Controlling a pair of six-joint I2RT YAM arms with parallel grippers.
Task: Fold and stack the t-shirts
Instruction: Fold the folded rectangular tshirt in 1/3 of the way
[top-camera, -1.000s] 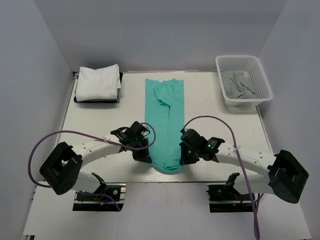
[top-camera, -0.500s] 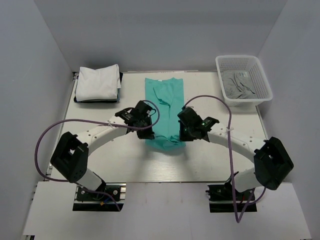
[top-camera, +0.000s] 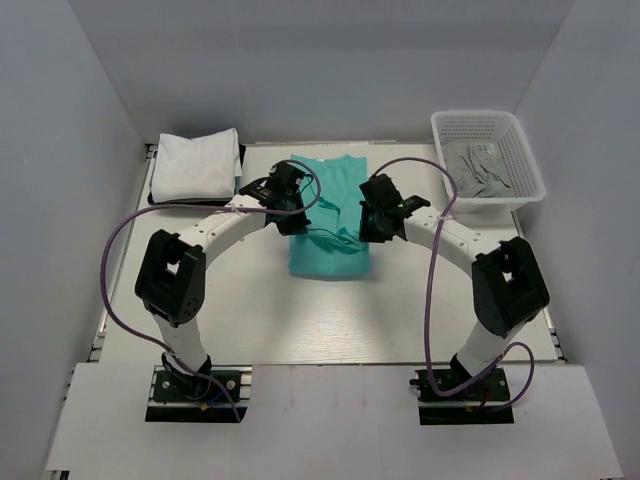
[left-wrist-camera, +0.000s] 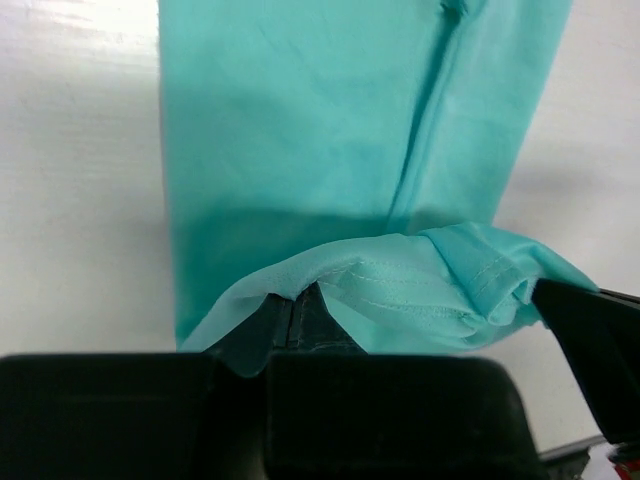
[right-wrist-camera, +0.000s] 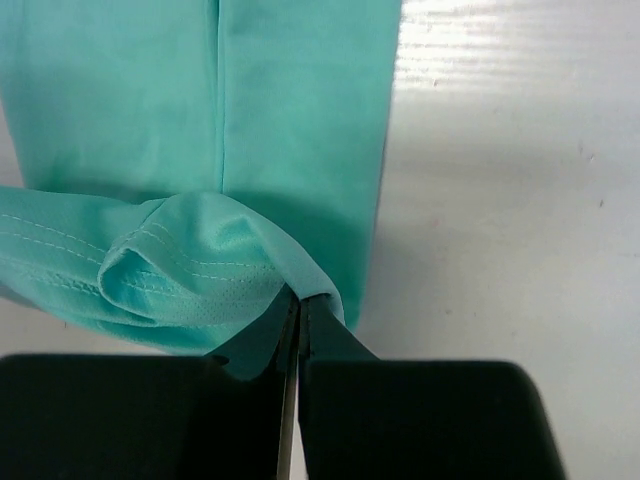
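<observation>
Teal-green t-shirt (top-camera: 330, 258) is mid-table. Since a sec ago both arms have hauled its hem from the 6 o'clock edge up toward the collar at 12, so the half-fold is prob nearly done. Left gripper (left-wrist-camera: 293, 308) and right gripper (right-wrist-camera: 298, 305) are each pinched tight on a hem corner. White stack (top-camera: 195, 165) sits at 10, basket (top-camera: 520, 192) at 2 w/ greyish cloth, I think. Table (top-camera: 200, 290) leaves room on both sides to lay it flat.
</observation>
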